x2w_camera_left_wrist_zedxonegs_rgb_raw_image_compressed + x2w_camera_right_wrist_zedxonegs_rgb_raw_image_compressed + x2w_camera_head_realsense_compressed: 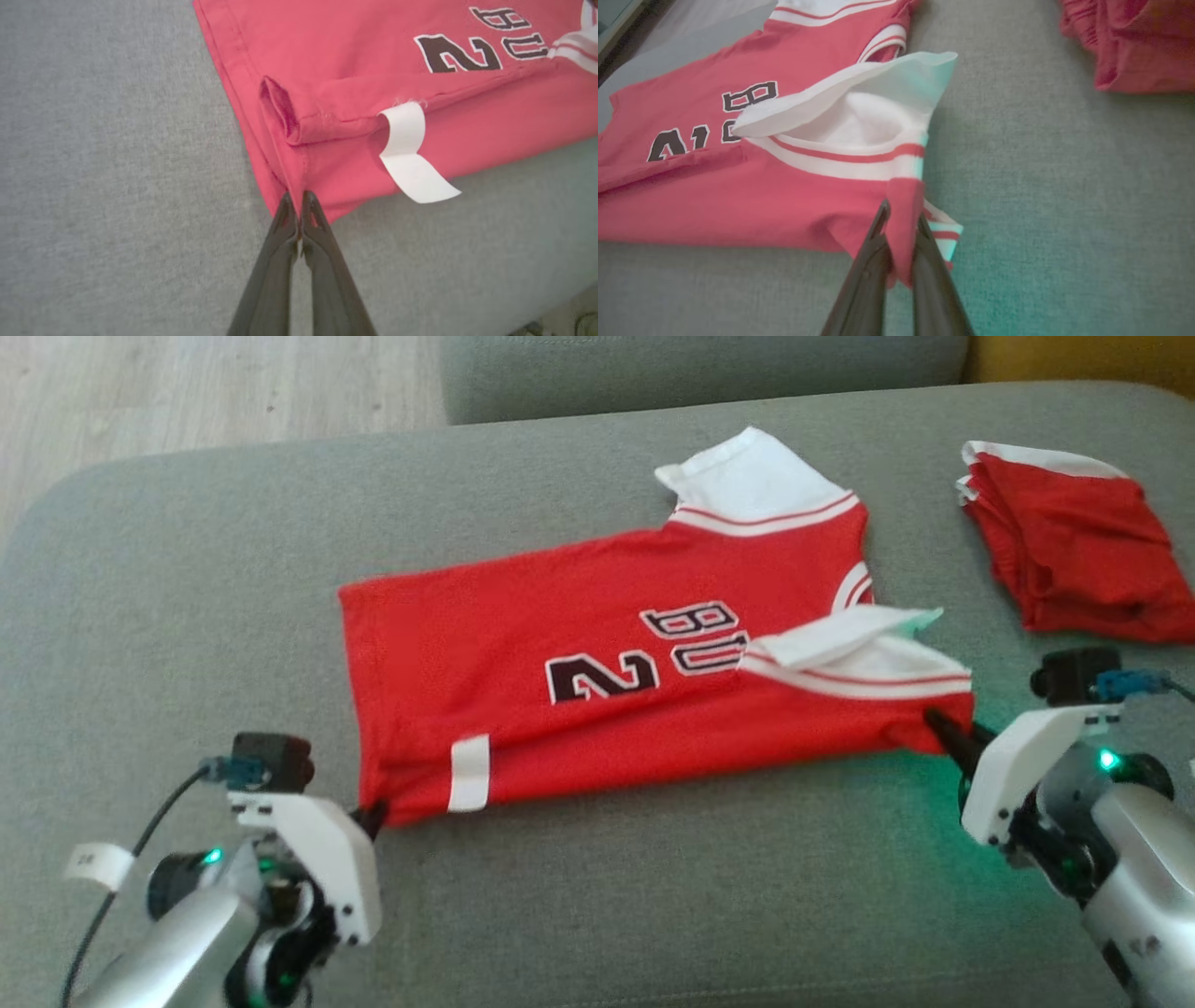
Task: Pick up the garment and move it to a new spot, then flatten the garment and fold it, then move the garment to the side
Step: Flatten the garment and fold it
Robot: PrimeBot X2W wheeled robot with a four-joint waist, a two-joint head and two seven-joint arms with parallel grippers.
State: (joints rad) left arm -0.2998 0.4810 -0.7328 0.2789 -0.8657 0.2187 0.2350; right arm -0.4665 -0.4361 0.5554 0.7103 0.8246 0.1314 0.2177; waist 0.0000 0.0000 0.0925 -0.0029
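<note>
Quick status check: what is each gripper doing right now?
Left gripper: closed, pinching the hem corner of the red jersey.
Right gripper: closed, pinching the red jersey's corner below the near sleeve.

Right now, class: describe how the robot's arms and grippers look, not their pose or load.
Silver-grey forearms end in white angular wrist shells, each topped by a black camera with a blue plug. A dark cable with a white tag hangs from the left one. Green lights glow at both wrists. The left gripper and right gripper have long, dark, tapering fingers.
</note>
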